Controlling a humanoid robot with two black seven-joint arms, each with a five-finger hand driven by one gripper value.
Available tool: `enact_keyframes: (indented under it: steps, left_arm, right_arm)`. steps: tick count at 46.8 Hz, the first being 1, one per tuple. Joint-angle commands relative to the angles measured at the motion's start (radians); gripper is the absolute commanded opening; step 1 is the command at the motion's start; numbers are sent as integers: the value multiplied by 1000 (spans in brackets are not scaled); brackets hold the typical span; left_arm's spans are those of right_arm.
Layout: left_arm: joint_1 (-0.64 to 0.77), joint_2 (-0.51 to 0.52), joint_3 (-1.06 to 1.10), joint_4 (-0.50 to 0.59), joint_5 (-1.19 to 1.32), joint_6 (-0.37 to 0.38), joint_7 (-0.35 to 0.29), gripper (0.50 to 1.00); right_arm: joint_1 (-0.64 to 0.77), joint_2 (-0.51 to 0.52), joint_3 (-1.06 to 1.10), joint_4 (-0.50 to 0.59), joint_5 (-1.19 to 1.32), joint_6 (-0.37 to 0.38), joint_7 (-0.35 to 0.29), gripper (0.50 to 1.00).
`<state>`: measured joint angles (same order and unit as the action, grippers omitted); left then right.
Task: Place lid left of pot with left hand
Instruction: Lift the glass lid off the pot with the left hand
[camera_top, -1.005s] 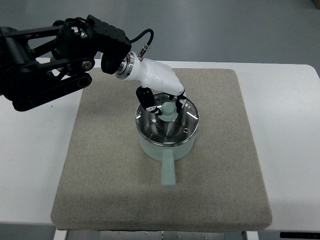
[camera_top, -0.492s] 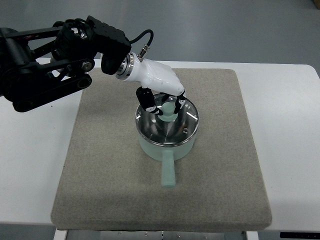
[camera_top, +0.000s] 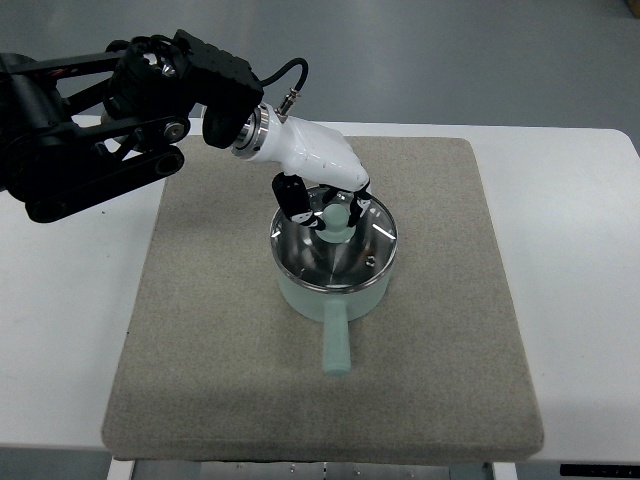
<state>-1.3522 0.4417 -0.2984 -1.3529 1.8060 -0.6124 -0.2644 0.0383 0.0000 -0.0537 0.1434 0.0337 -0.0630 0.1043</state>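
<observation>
Here's the left hand (camera_top: 322, 190), white-shelled, reaching in on a black arm (camera_top: 90, 120) from the upper left and sitting right over the pot (camera_top: 333, 262). Its dark fingers (camera_top: 295, 200) are curled down around the pale green knob (camera_top: 336, 217) in the middle of the lid (camera_top: 345, 250), one finger on the knob's left side, another showing just at its right. They look closed on that knob, pinching it from both sides. The lid itself, clear glass with a bright rim, lies flat on top of the pot, covering it fully. The pot is pale green, and its stubby handle (camera_top: 337, 345) points straight toward the near edge. Pot and lid stand a little above the centre of a grey felt mat (camera_top: 200, 350), and the mat fills most of a white bench (camera_top: 580, 300). A black cable (camera_top: 285, 80) loops up from the wrist, just behind a silver collar where the white shell meets the dark arm. The mat to the left of the pot is bare felt. No right hand anywhere in this shot.
</observation>
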Motion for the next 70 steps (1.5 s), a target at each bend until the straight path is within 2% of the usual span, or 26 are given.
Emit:
enact_keyframes:
  steps: [1,43,59,64,70]
  left_arm:
    - [-4,0,-7,0,-1,2,1,500]
    - [-62,22,-28,-6,-1,2,4,500]
    - [-62,181,-30,14,-1,2,4,500]
    - [-48,232,-21,29,-1,34,4,500]
    - [-12,259,-16,73,1,39,4,500]
  right_arm:
    - [0,0,0,-1,0,0,0,921]
    - [0,0,0,1,0,0,0,921]
    - [0,0,0,-1,0,0,0,921]
    - [0,0,0,1,0,0,-1,921]
    - [0,0,0,-1,0,0,0,921]
